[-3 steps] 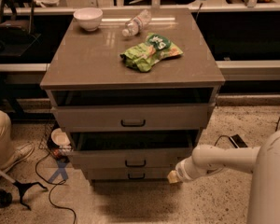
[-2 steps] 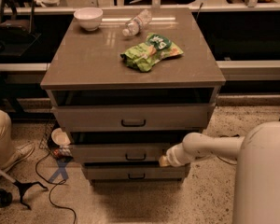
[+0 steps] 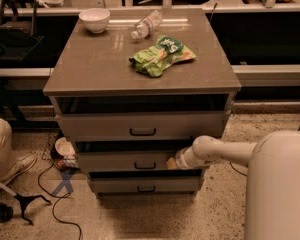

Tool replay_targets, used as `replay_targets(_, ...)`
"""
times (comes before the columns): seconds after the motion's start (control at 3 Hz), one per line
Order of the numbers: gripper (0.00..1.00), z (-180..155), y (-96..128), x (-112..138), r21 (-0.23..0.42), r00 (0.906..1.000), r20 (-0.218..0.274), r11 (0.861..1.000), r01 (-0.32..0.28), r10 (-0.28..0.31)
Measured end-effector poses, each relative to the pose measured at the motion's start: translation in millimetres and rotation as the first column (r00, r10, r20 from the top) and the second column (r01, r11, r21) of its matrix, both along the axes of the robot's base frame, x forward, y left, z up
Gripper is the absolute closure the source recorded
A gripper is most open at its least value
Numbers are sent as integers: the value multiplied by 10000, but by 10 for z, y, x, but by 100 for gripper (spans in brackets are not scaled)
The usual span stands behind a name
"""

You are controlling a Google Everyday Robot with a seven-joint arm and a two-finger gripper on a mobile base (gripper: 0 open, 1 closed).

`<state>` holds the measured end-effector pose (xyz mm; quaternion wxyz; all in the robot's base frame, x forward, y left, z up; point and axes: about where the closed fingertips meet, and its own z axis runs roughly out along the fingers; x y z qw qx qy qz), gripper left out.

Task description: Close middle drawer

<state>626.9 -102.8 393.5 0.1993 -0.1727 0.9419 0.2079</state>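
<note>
My gripper sits against the front panel of the middle drawer, at its right end, just right of the dark handle. Only a pale, blurred tip shows there, and whether it is wide or narrow I cannot tell. Nor can I make out if it touches the panel or stops just short. My arm reaches in from the right, and my own white body covers the lower right corner.

The middle drawer lies second of three in the cabinet. Its long front runs left to right and faces the camera. A dark strip of its inside shows above the panel, so it is not fully in. The top drawer overhangs it and hides most of the box. The bottom drawer shows below.

A second ago my gripper was a little lower and further right. Now it is at the panel, and the middle drawer stands less far out, uncovering more of the bottom front.

On the tabletop lie a bowl, a bottle and a green bag.
</note>
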Motion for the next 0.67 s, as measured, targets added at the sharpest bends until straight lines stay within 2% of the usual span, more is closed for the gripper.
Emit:
replay_targets(0.33,100,84,-384,-211,131,9949,134,9949,999,-1000)
replay_targets(0.67,100,98,-766,-622,95,9819,-108,9819,1892,-1891)
